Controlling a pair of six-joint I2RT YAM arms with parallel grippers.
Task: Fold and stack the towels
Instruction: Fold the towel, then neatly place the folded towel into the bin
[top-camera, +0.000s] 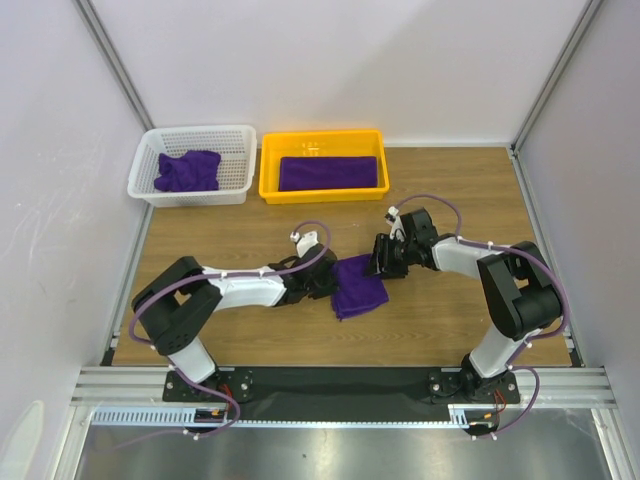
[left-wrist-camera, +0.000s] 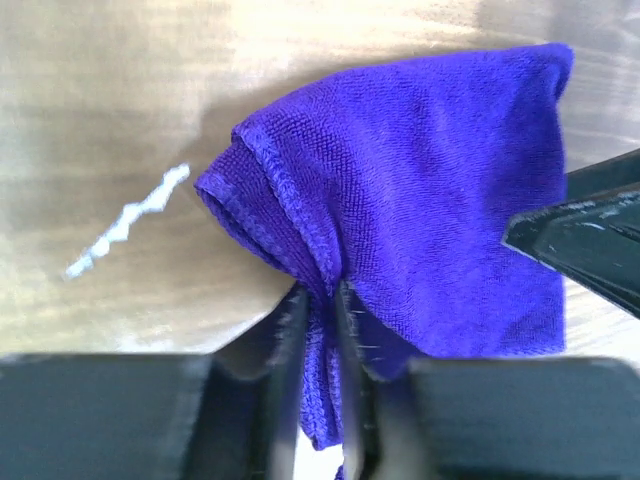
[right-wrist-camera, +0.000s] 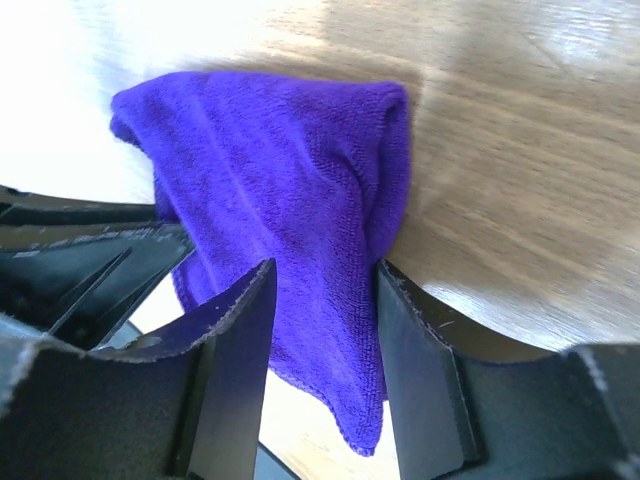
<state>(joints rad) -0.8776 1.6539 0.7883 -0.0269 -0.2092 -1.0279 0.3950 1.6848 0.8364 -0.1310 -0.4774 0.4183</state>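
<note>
One purple towel (top-camera: 358, 287) lies loosely folded on the wooden table between both arms. My left gripper (top-camera: 326, 281) is at its left edge and is shut on a bunched fold (left-wrist-camera: 322, 300), the cloth pinched between its fingers. My right gripper (top-camera: 386, 264) is at the towel's far right corner. In the right wrist view its jaws stand apart with that corner (right-wrist-camera: 330, 330) loosely bunched between them, unpinched; the gripper (right-wrist-camera: 325, 300) is open. A second towel (top-camera: 187, 170) lies crumpled in the white basket. A third (top-camera: 332, 173) lies folded flat in the yellow tray.
The white basket (top-camera: 240, 135) and the yellow tray (top-camera: 268, 170) stand side by side at the table's back. Grey walls and metal rails close in the table on the left, right and back.
</note>
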